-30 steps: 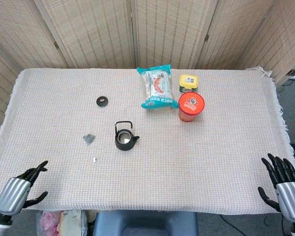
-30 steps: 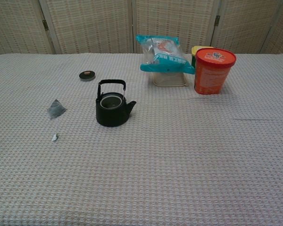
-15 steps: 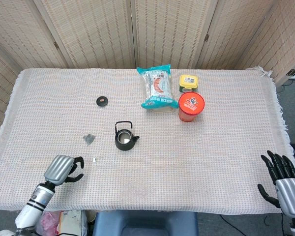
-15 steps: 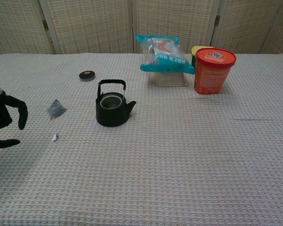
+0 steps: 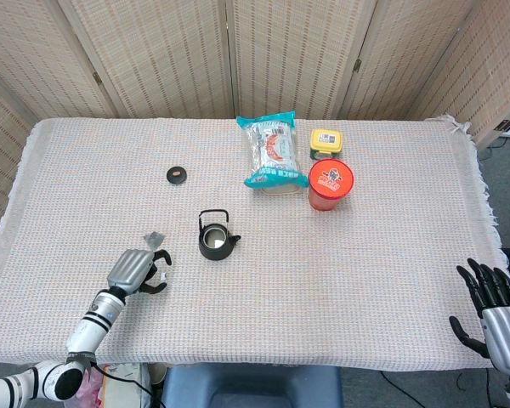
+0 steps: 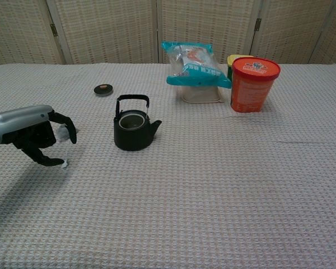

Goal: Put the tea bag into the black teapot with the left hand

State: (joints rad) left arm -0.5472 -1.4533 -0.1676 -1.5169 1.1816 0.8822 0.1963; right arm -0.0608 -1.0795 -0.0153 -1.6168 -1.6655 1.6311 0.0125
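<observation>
Black and squat, the teapot (image 5: pixel 215 242) stands upright near the middle of the woven cloth-covered table (image 5: pixel 391 255), its lid off and its mouth open to the ceiling. Its spout points toward the robot's right, and its wire handle is raised over the opening; in the chest view the handle's arch runs left to right, in line with the spout. The teapot's small round lid (image 5: pixel 178 175) lies flat on the cloth farther back and to the left, well apart from the pot.

To the left of the teapot lies the tea bag (image 5: pixel 155 239), a small grey pouch, with its string trailing toward the near edge of the table and ending in a little white tag (image 6: pixel 64 163). So the bag and string together run roughly front to back. The left hand (image 5: pixel 139 270) hangs just over the string, palm down, with its dark fingers (image 6: pixel 70 129) curled downward and apart around the string. In the chest view the fingers partly hide the bag, and the thumb tip lies right by the tag; whether any finger touches bag or string cannot be told.

At the near right corner, the right hand (image 5: pixel 493 309) is off the table with its fingers spread and nothing in them.

Behind the teapot stand a teal snack packet (image 5: pixel 273 151) on a clear tub, a red canister (image 5: pixel 330 185), and a yellow-lidded jar (image 5: pixel 326 140).
</observation>
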